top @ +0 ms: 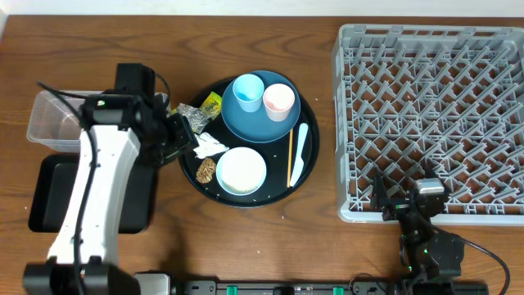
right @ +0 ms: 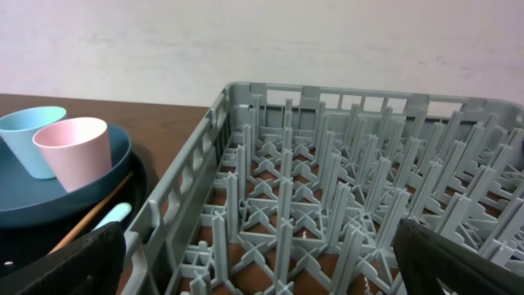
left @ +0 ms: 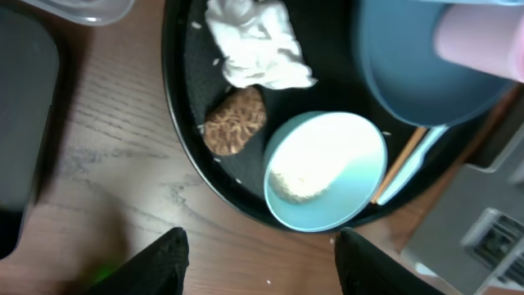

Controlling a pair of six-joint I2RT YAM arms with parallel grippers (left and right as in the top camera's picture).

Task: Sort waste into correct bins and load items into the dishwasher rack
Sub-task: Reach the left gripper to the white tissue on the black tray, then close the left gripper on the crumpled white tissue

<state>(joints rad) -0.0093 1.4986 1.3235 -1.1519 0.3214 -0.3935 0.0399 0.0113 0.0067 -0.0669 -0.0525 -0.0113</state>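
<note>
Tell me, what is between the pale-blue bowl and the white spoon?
A thin wooden chopstick lies between the pale-blue bowl and the white spoon, right beside the spoon. The overhead view shows it.

In the left wrist view the pink cup was a blur cut by the right edge; the clear tub showed only a corner. Overhead, the left arm hid part of the shallow black tray.

A brown wooden counter with dark streaky grain spreads across the overhead view, evenly lit, its shadows soft. Behind its far edge rises a plain off-white wall, faintly mottled and bare.
</note>
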